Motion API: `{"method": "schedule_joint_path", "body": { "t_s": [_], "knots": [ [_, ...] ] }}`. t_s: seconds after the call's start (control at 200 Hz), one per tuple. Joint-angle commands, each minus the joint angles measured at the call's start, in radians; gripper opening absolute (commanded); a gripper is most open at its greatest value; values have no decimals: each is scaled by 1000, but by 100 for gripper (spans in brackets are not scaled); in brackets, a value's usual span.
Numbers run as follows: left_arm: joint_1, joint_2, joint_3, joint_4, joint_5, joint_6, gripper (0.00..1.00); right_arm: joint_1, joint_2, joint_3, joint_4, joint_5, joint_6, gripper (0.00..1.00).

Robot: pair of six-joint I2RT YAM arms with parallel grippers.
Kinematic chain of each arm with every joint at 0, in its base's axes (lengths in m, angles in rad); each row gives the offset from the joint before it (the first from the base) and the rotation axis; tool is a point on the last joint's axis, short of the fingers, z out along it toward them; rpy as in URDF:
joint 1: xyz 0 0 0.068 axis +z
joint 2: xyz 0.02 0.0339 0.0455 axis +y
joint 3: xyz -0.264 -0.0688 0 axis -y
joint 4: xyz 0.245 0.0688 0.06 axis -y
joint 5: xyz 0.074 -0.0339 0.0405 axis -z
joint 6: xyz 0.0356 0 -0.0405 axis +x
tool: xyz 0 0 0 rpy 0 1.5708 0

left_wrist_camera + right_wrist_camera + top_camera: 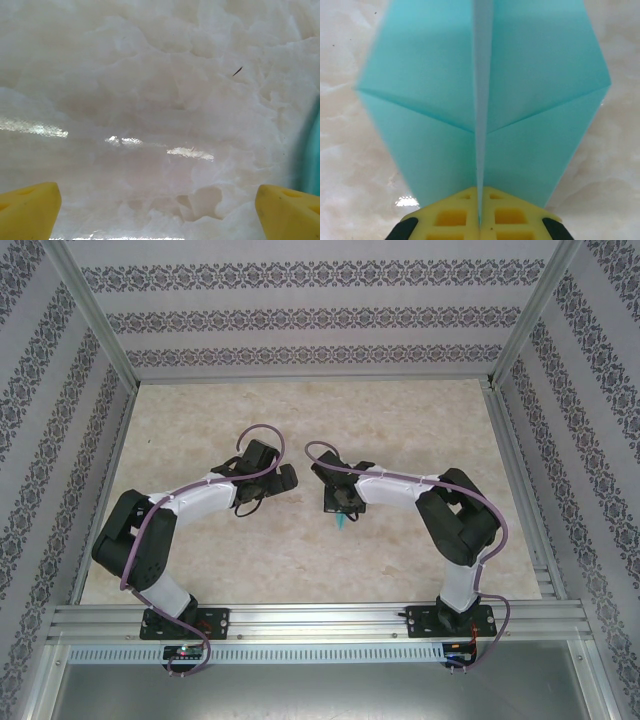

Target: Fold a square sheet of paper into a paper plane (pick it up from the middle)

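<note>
Yellow-padded right gripper is clenched on the centre crease of the turquoise folded paper plane, whose wings spread to sharp side corners over the pale marbled table. Nearby, the left gripper hangs released, jaws wide over bare tabletop, with open surface reaching the aluminium frame rails.

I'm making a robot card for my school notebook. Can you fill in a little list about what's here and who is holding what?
thing: paper plane, turquoise, wings spread on both sides of a middle crease
right gripper: shut on the paper plane's middle crease
left gripper: open, holding nothing, close beside the plane
table: pale, marble-look top
place: near the middle of the table
</note>
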Motion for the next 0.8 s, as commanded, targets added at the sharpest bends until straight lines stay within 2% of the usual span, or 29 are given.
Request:
{"method": "schedule_joint_path", "body": {
  "t_s": [0.0,0.445,0.589,0.794],
  "knots": [
    [26,-37,-17,-39,-27,13,100,5,-8,58,-71,92,-31,4],
    [49,-53,-36,-51,-26,14,100,-39,145,238,-130,104,-156,7],
    [50,-48,-36,-50,-20,13,100,-41,172,246,-119,83,-155,11],
    [49,-43,-36,-42,-10,15,100,-42,198,220,-94,54,-139,11]
  ]
}}
